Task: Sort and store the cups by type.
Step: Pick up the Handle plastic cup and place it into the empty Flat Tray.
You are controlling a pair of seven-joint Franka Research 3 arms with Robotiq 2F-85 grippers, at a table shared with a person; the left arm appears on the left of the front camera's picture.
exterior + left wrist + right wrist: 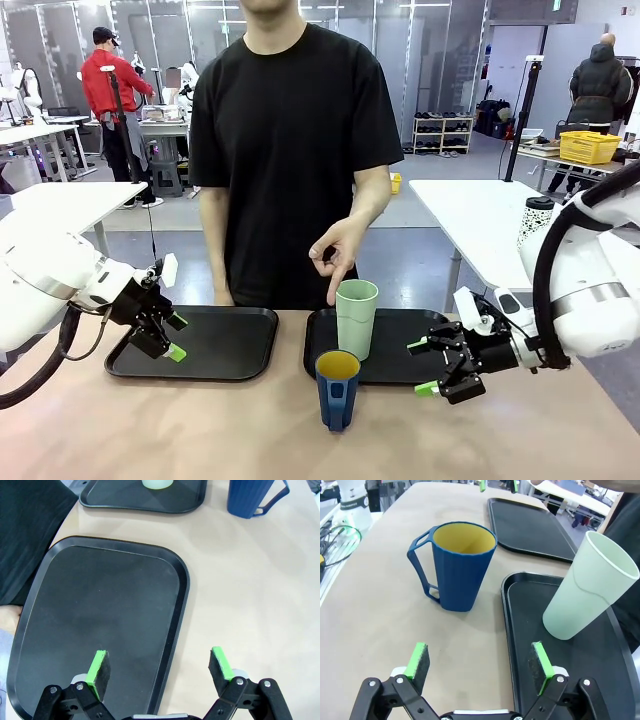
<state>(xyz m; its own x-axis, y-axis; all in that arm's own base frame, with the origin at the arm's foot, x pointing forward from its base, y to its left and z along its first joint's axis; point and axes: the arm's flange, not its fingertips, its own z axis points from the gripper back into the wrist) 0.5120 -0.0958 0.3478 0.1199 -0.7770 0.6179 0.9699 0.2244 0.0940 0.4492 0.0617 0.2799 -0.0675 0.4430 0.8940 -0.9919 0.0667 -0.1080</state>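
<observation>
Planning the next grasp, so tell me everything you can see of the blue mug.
The mug is dark blue outside with fine vertical ribs, yellow-orange inside, matte, plastic by the look. It tapers, wider at the rim, with one open loop handle turned toward the robot's side. It stands upright and looks empty on the bare table, just in front of the right tray, not on it. Only the table touches it; the open right hand is apart from it.

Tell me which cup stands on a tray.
The pale green tumbler, upright on the right tray; the blue mug stands on the bare table.
</observation>
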